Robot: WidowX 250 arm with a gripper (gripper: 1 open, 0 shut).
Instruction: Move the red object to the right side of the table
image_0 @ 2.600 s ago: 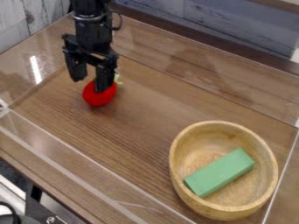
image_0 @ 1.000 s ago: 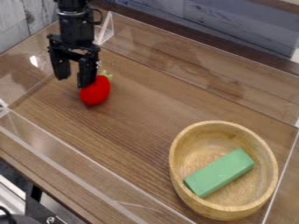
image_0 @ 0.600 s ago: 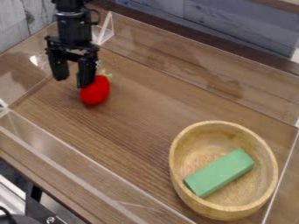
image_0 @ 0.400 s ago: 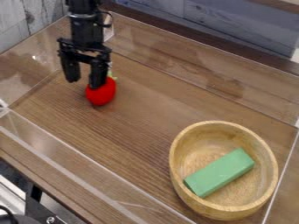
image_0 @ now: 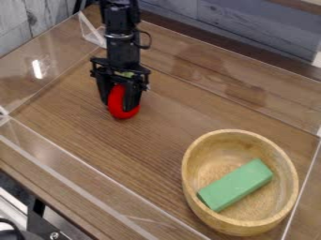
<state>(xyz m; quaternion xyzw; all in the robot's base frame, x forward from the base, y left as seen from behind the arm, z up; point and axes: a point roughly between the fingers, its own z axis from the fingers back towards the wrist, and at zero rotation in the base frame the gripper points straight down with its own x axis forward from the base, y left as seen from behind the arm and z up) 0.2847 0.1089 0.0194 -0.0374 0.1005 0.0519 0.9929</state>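
The red object [image_0: 122, 104], a small rounded toy, lies on the dark wood-grain table [image_0: 189, 98] left of centre. My gripper [image_0: 122, 97] points down over it from the black arm. One finger stands close on each side of the toy, and the toy's top is hidden between them. The fingers look near or against its sides, but I cannot make out whether they press on it.
A round light wooden bowl [image_0: 201, 192] stands at the front right with a green rectangular block [image_0: 236, 185] in it. Low clear acrylic walls [image_0: 32, 70] edge the tabletop on all sides.
The gripper moved right and toward the front, came down over the red object, and its fingers drew closer together. The red object shifted slightly right with it.
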